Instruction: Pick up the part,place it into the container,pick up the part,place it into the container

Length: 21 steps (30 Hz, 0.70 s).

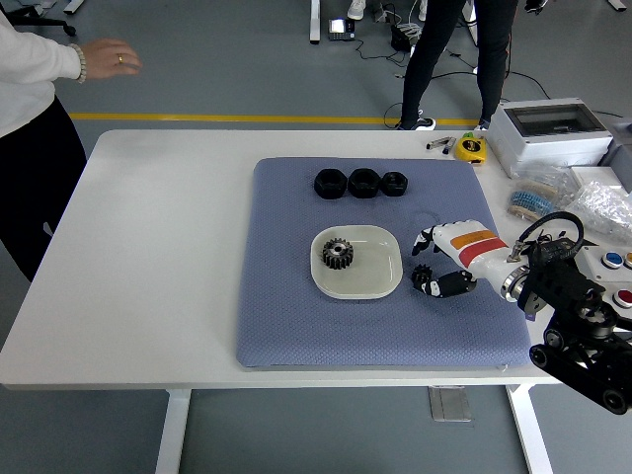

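A black gear lies in the left half of the white dish at the middle of the blue mat. Three black parts stand in a row at the mat's far edge. My right hand, white with an orange stripe and black fingertips, rests on the mat just right of the dish, open and holding nothing. Its fingers point toward the dish rim without touching it. My left arm is out of view.
A person stands at the far left with a hand raised off the table. A grey box, a yellow tape measure and bags of small parts crowd the right side.
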Tool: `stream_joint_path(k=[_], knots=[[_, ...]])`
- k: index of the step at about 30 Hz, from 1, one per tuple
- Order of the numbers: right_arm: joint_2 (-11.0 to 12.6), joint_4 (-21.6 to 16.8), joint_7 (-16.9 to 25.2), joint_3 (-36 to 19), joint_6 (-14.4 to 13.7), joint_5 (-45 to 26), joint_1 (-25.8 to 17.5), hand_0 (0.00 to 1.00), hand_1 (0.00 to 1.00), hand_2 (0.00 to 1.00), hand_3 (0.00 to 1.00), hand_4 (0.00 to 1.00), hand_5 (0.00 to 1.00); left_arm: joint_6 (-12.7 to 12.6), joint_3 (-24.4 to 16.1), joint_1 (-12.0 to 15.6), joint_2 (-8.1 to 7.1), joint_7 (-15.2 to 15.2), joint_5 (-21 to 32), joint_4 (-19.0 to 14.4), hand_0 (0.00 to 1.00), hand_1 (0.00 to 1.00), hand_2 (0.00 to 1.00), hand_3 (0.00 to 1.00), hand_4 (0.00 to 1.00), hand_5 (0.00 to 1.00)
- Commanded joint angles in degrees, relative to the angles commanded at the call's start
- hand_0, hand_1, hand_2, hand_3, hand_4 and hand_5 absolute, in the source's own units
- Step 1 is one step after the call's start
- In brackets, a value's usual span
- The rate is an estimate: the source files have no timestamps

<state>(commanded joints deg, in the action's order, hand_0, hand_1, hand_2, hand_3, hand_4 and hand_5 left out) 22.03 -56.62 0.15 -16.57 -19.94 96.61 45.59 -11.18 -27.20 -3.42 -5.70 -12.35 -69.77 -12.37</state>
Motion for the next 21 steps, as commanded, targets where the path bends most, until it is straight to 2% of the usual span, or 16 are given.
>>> stream_joint_path(k=[7,14,15,20,21], knots=[[-1.1,2.7,0.3,1.1,1.1,-2.3,0.5,0.430,0.538,0.619,0.581,0.873,0.342,0.0,-0.4,-0.1,0.00,-0.1,-0.5,0.0,0.642,0.624,0.658,0.614,0.617,0.647],[-1.2,3.1,0.7,1.5,1.6,-2.9,0.4,0.425,0.538,0.616,0.581,0.873,0.346,0.1,-0.6,-0.1,-0.01,-0.2,-0.9,0.0,0.642,0.624,0.659,0.612,0.618,0.647],[-1.1,3.2,0.8,1.5,1.6,-3.1,0.4,0.356,0.482,0.566,0.565,0.852,0.338,0.0,-0.6,-0.1,0.01,-0.2,-0.9,0.0,0.642,0.625,0.661,0.613,0.618,0.648],[-1.2,3.4,1.4,1.9,1.8,-3.4,0.4,0.356,0.482,0.566,0.565,0.852,0.338,0.0,-0.7,-0.1,0.03,-0.3,-1.0,0.0,0.642,0.625,0.661,0.613,0.618,0.648],[-1.2,3.4,1.4,2.0,1.8,-3.4,0.4,0.281,0.433,0.534,0.549,0.841,0.361,0.0,-0.8,-0.1,0.03,-0.3,-1.1,0.0,0.642,0.625,0.660,0.613,0.619,0.648]])
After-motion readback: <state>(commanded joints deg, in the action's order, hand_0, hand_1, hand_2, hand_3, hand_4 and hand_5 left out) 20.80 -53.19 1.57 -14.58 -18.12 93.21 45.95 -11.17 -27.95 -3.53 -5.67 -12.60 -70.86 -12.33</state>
